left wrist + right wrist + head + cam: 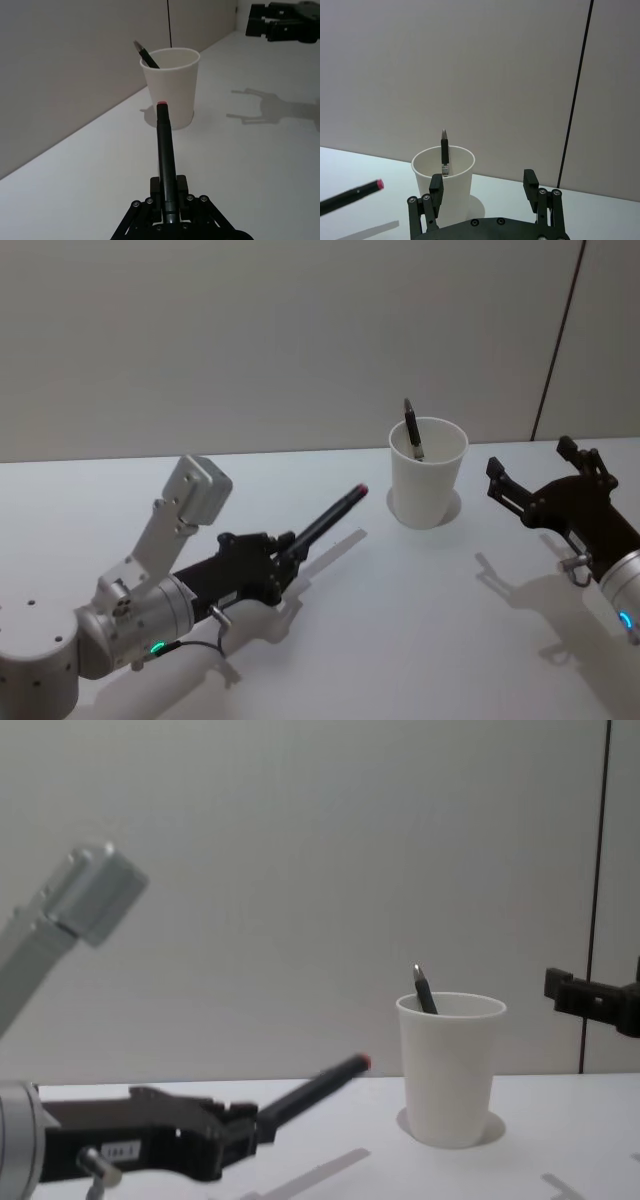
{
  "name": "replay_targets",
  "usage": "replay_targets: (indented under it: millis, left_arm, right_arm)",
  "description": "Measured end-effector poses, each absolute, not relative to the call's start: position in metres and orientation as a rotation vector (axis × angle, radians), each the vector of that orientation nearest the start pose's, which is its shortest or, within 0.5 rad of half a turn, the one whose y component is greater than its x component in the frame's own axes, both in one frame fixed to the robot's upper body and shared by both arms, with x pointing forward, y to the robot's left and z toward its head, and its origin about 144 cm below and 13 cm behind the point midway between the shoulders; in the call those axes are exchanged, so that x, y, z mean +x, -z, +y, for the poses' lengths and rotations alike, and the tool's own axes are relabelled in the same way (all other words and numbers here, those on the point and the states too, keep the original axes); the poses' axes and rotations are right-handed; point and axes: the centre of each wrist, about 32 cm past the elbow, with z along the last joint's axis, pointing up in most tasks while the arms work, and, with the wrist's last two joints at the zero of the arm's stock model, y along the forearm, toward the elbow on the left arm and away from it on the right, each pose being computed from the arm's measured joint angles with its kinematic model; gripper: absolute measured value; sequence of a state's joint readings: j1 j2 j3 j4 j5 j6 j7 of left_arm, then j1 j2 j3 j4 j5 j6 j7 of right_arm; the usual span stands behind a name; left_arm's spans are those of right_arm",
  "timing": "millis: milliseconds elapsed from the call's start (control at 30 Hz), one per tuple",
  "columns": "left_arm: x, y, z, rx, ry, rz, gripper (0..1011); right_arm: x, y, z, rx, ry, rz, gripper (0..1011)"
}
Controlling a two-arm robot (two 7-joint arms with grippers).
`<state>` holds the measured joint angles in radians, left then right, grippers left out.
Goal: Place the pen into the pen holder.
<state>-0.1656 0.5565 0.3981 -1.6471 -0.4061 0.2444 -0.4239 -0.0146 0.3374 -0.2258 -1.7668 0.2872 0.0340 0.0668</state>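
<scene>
Pen [330,520], slim, black, red-tipped, tight in left gripper [285,555] near white pen holder [430,490]; right gripper [532,460] wide apart.

Two pens [330,520] [412,432], one pen holder [430,490], two claws [285,550] [531,460]

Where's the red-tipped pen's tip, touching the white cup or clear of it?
Apart. The head view shows bare table between the red-tipped pen and the white cup; the chest view agrees.
</scene>
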Motion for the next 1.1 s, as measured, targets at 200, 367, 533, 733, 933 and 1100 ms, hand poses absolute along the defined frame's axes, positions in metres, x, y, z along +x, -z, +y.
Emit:
replay_targets:
  millis: [200, 367, 533, 733, 933, 1100]
  left_arm:
    - [0.474, -1.196, 0.263, 0.201, -0.801, -0.001, 183]
    - [0.471, -1.199, 0.26, 0.152, -0.797, -0.03, 183]
    - [0.47, -1.202, 0.256, 0.109, -0.78, -0.055, 183]
    - [0.47, -1.206, 0.248, 0.076, -0.742, -0.073, 185]
    - [0.472, -1.21, 0.241, 0.056, -0.708, -0.087, 185]
    - [0.474, -1.214, 0.234, 0.039, -0.678, -0.095, 183]
  right_arm:
    - [0.443, -1.189, -0.237, 0.026, 1.23, -0.075, 1001]
    - [0.443, -1.189, -0.237, 0.026, 1.23, -0.075, 1001]
    - [0.443, -1.189, -0.237, 0.026, 1.23, -0.075, 1001]
    - [0.443, -1.189, -0.237, 0.026, 1.23, -0.075, 1001]
    - [0.443, -1.189, -0.237, 0.026, 1.23, -0.075, 1001]
    - [0.443, -1.189, -0.237, 0.026, 1.23, -0.075, 1001]
